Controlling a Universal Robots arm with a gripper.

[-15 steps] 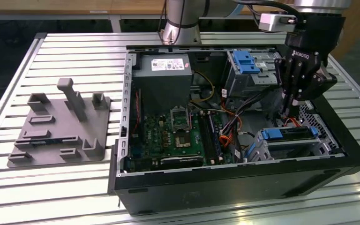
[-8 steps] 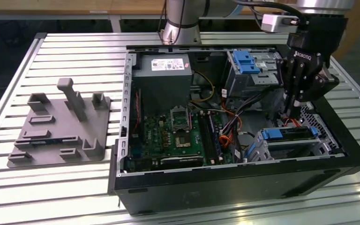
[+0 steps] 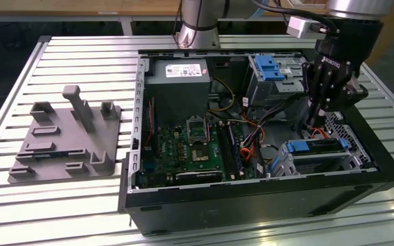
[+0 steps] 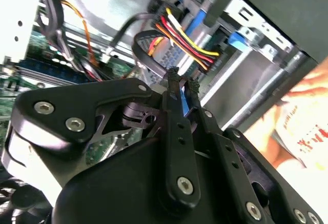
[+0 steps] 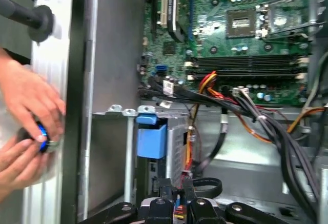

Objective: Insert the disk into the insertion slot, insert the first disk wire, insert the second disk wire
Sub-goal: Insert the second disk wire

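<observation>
Open computer case (image 3: 252,195) on a slatted table (image 3: 80,205), gripper (image 3: 315,120) lowered inside, fingers nearly closed around a wire connector (image 4: 180,95), just behind the disk (image 3: 315,147) seated in the insertion slot (image 3: 320,163), a person's hands (image 5: 25,126) outside the case wall.

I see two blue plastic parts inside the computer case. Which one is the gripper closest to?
The lower one, the blue carrier of the disk sitting in the small grey insertion slot. The gripper hangs just above it. The other blue piece sits farther back, on the larger cage.
</observation>
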